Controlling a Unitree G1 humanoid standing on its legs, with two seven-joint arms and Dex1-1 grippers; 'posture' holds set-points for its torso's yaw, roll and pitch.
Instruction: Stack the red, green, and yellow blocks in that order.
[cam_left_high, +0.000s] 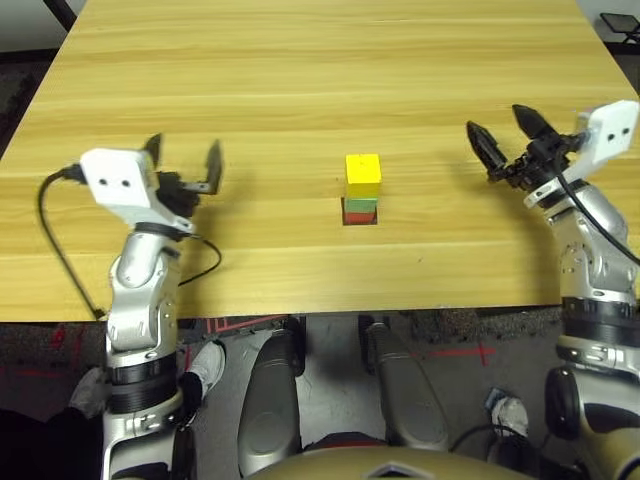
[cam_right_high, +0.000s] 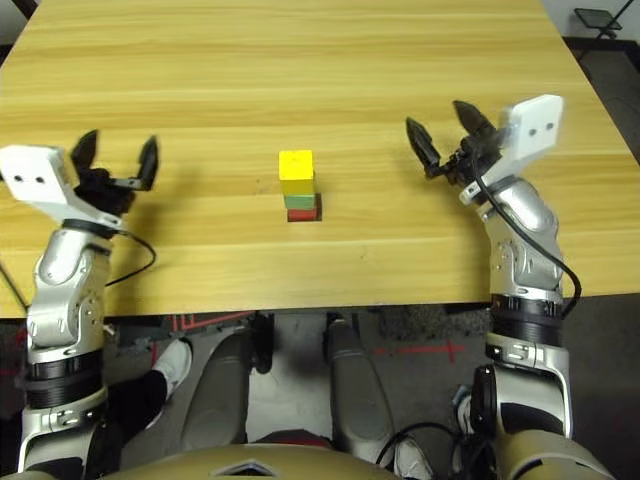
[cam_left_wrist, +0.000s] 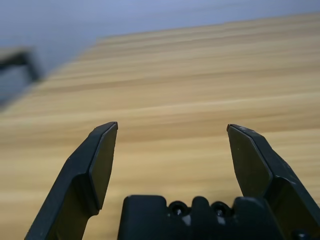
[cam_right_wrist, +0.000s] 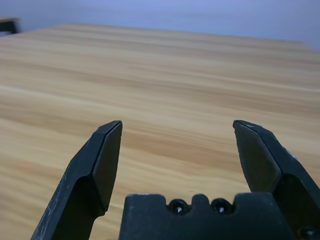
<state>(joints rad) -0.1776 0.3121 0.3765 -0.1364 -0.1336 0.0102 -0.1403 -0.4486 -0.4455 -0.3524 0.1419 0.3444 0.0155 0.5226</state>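
Black patch (cam_left_high: 360, 220) under red block (cam_left_high: 360, 218)

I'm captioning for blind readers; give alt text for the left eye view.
Yellow block atop green atop red, stacked on a wooden table; robot's open left hand and right hand on either side.

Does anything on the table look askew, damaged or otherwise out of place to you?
Nothing stands out: the yellow block sits on the green block, above the red block, with no visible tilt or damage.
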